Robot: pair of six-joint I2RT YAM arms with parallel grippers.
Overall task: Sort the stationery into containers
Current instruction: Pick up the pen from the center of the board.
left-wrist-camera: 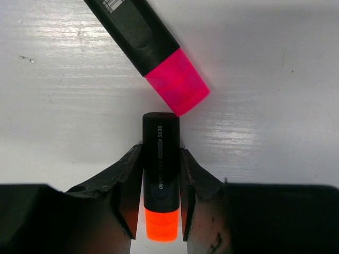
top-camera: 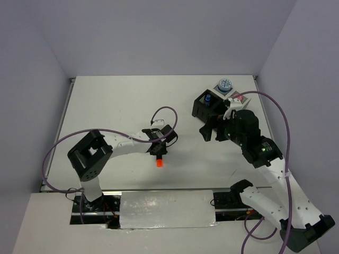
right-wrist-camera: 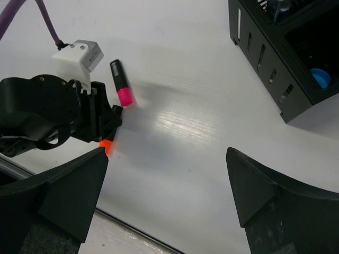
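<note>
Two grippers: left gripper (left-wrist-camera: 160, 153) clenches an orange-capped highlighter (left-wrist-camera: 160, 135) on the table (left-wrist-camera: 275, 106); right gripper (right-wrist-camera: 165, 156) hangs spread, empty.

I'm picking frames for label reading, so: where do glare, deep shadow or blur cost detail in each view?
Left wrist: sharp, the print on the orange-capped highlighter is legible; mild sheen on the table. Right wrist: the right gripper's fingers are dark, featureless foreground masses, and the black box interior is mostly in shadow. Top external: evenly lit, but things are small.
</note>
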